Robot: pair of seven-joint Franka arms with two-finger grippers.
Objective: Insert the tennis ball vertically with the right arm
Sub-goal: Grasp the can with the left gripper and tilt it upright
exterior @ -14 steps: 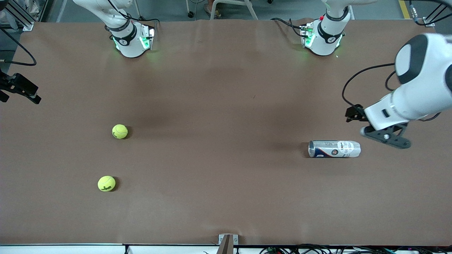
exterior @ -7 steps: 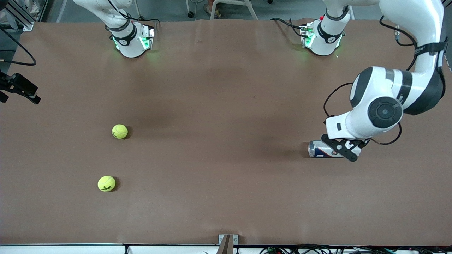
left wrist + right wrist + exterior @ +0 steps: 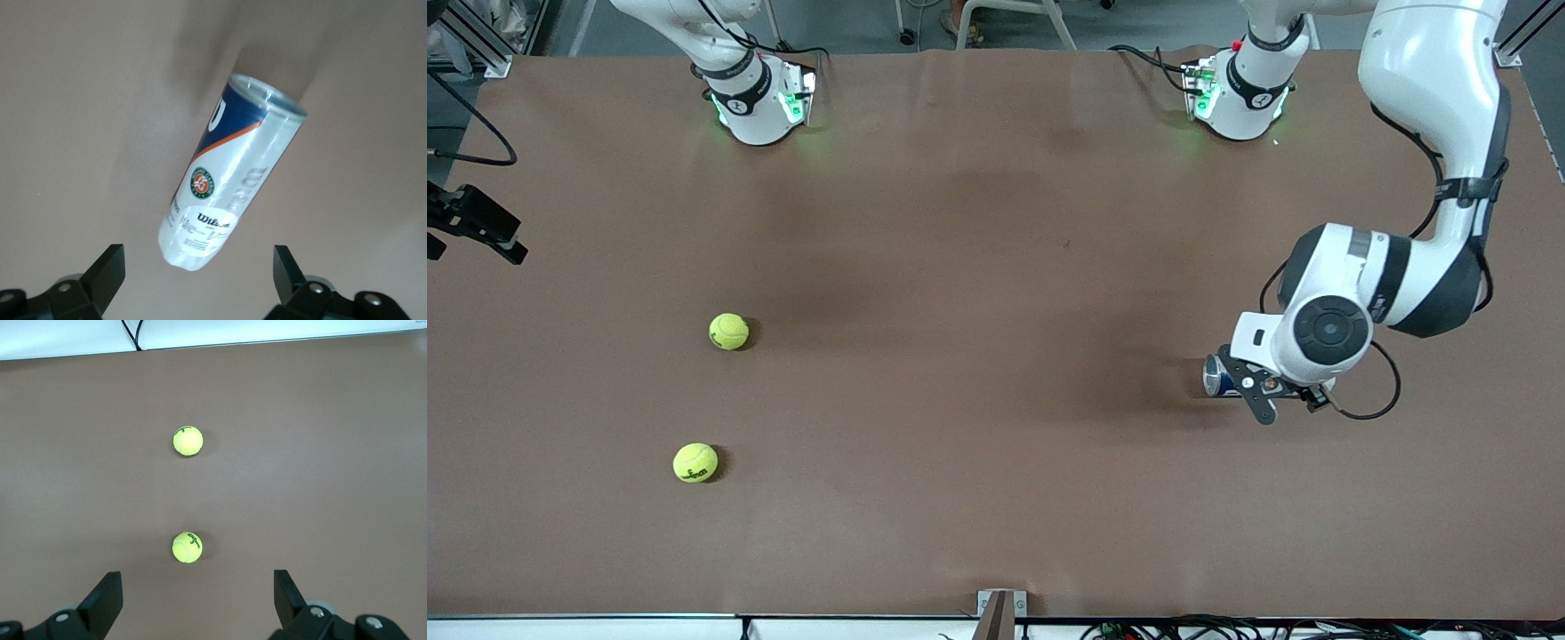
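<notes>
Left wrist view: left gripper (image 3: pixel 198 280) spread wide, empty, above the clear plastic ball can (image 3: pixel 230 175) lying on its side. Right gripper (image 3: pixel 198 603) waits high, wide, empty, two fuzzy yellow tennis balls (image 3: pixel 187 547) (image 3: pixel 188 441) below it. Judged light, springy, grippy felt; pinch across the middle.

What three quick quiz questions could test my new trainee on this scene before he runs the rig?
1. True or false: the ball can stands upright.
2. How many tennis balls lie on the table?
3. Which gripper is over the can: A left gripper, B right gripper?

Key: 1 false, it lies on its side. 2 two: nearer ball, farther ball. 3 A; both grippers are open.
</notes>
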